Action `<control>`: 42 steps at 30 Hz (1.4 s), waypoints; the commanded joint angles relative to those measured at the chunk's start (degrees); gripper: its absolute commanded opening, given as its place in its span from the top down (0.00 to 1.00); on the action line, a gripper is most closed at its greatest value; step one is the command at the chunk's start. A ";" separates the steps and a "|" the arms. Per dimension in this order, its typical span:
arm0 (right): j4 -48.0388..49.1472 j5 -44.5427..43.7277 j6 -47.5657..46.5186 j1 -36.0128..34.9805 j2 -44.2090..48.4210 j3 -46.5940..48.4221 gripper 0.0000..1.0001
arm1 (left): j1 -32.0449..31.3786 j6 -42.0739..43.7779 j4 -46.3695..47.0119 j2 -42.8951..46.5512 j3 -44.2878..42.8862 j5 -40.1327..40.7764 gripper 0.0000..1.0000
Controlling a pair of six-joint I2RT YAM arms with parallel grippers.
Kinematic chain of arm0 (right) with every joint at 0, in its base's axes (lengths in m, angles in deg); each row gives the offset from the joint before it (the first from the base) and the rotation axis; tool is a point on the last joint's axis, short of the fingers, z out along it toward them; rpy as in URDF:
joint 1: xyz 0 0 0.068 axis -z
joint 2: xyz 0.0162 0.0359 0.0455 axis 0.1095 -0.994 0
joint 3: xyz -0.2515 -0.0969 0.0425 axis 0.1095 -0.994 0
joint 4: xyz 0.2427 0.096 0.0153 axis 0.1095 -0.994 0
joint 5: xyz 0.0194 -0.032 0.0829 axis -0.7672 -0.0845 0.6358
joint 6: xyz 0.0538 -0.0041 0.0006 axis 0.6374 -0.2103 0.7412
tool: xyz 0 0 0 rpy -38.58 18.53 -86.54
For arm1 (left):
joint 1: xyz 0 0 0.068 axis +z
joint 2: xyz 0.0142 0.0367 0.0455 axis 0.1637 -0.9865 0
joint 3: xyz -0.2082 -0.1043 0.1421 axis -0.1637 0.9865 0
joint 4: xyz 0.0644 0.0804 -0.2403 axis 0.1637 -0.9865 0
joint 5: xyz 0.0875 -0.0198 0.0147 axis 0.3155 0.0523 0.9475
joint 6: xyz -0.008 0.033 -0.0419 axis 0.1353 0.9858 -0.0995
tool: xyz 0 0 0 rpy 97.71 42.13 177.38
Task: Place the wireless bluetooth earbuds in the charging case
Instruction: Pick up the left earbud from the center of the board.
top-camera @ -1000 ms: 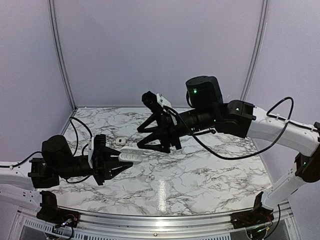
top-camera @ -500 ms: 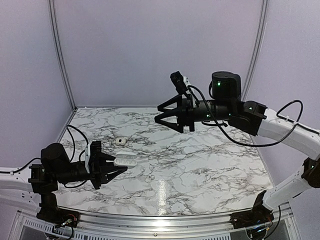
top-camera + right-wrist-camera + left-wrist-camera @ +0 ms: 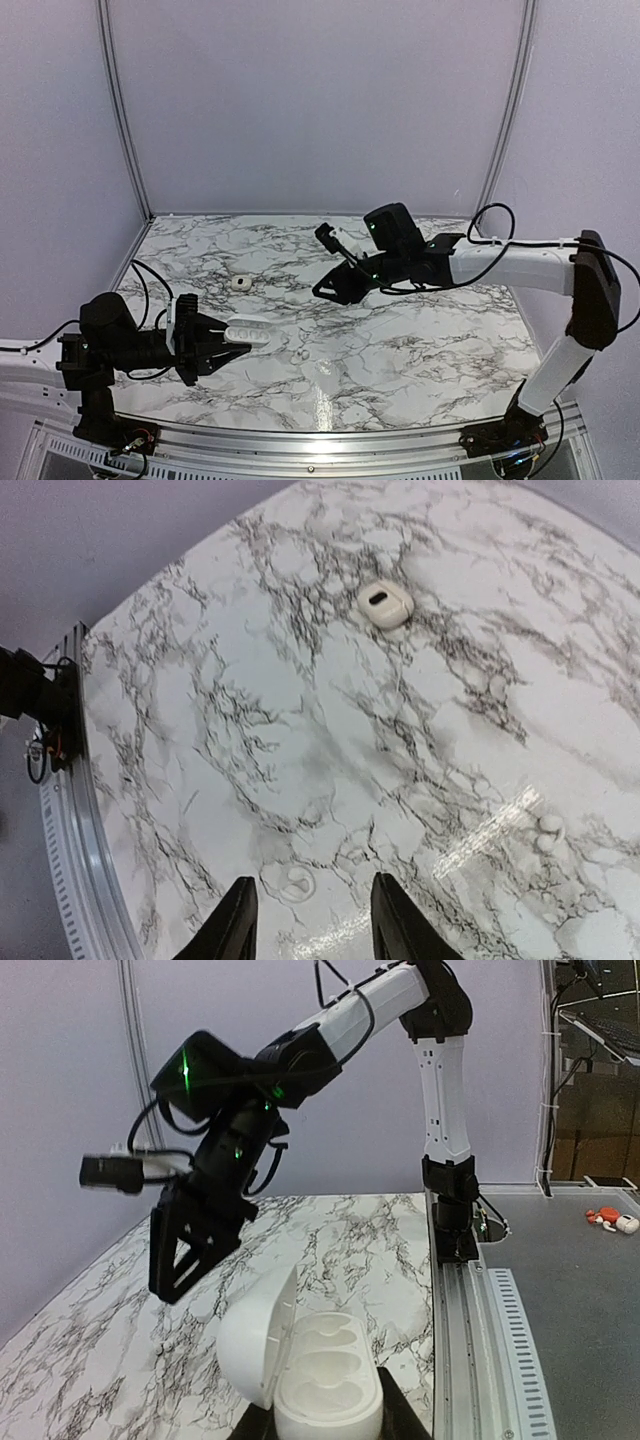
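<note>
Top external view: charging case (image 3: 250, 329) is pinched at its near end by the left gripper (image 3: 218, 337), jaws pressed tight on it. It is held out over the near-left part of the table (image 3: 430, 340), seemingly off the surface. Right gripper (image 3: 332, 288) hangs over mid-table with its fingers spread and nothing between them. One white piece lies loose on the table behind the case, well apart from both grippers. A second small white piece (image 3: 548, 825) is seen beside the glare; it is too small to identify.

Risks, as judged:
- The earbud is tiny and smooth, so it could be flicked away or squeezed out if the fingers are closed off-centre.
- The case is gripped at one end only, so it could be pivoted or slipped when an earbud is pressed in.
- The lid (image 3: 256, 1345) stands half raised and could be knocked shut by the incoming fingers.
- The earbud could be seated the wrong way round or in the wrong socket.

Orientation: the case's long axis runs straight out from the left fingers, pointing toward the table's middle. The open cavity faces up and the sockets look vacant. The lid is hinged up along the long side at the left of the left wrist view. The white piece behind the case is an oval with its dark spot turned upward.
</note>
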 commanded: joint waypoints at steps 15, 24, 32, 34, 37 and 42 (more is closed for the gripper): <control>6.77 -0.35 -14.24 -1.53 -9.39 -8.11 0.65 | 0.24 2.21 2.59 3.89 2.01 -4.01 1.00; 6.10 0.86 -11.72 -2.58 -13.45 -5.16 0.66 | 0.17 4.46 2.53 3.46 2.13 -8.83 1.00; 5.64 2.16 -12.04 -2.62 -14.94 -3.88 0.66 | 0.09 5.23 2.52 2.97 2.21 -10.75 1.00; 5.37 2.77 -11.32 -2.66 -15.49 -3.30 0.67 | 0.09 5.34 2.50 2.68 2.14 -10.85 1.00; 4.76 2.13 -10.50 -3.07 -16.18 -2.51 0.67 | 0.09 5.41 2.54 2.48 2.13 -10.88 1.00; 3.68 0.65 -8.09 -3.51 -17.03 -0.93 0.66 | 0.09 5.41 2.55 2.55 2.13 -10.23 1.00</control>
